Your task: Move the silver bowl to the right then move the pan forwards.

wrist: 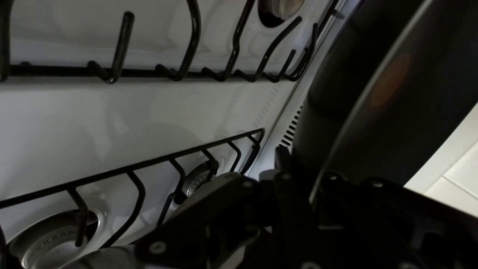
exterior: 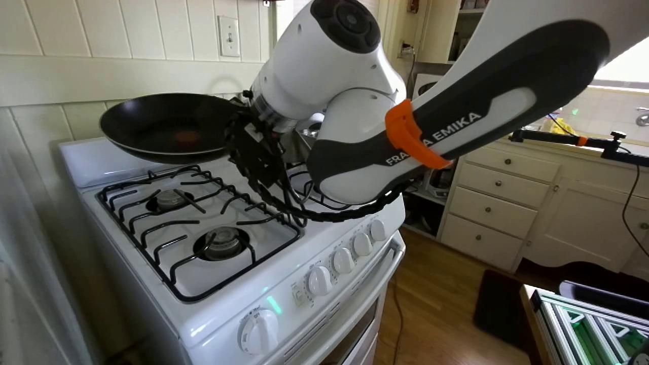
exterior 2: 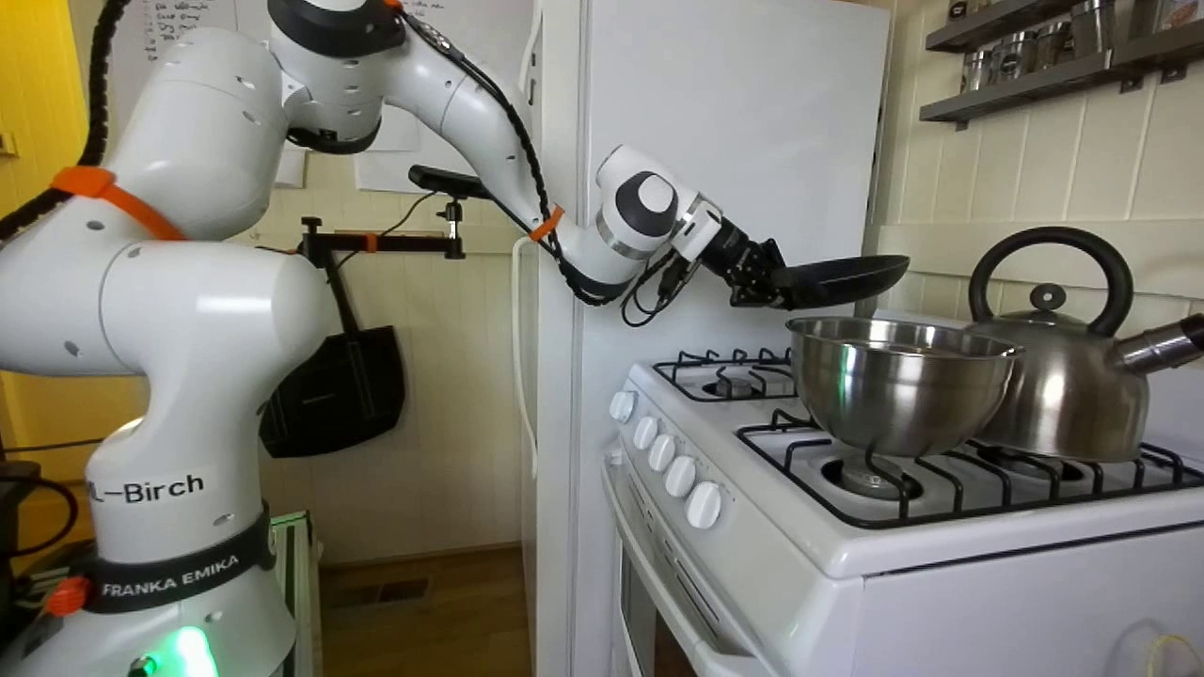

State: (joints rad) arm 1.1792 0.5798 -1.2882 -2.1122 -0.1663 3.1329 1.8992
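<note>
One arched arm (exterior 2: pixel 461 113) holds pan (exterior: pixel 165 126) aloft.

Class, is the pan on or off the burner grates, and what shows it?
Off: an exterior view shows a gap between the pan and the grates; the hand grips the pan's edge.

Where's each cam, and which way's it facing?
An exterior view: beside and above the stove, facing across burners toward drawers; forearm and wrist show.
An exterior view: beside the stove end with the steel bowl, facing a refrigerator; arm shows, base to jaws.
Wrist view: on the wrist, facing the grates; jaws show, holding the frying pan.
Both exterior views share stove and frying pan.
</note>
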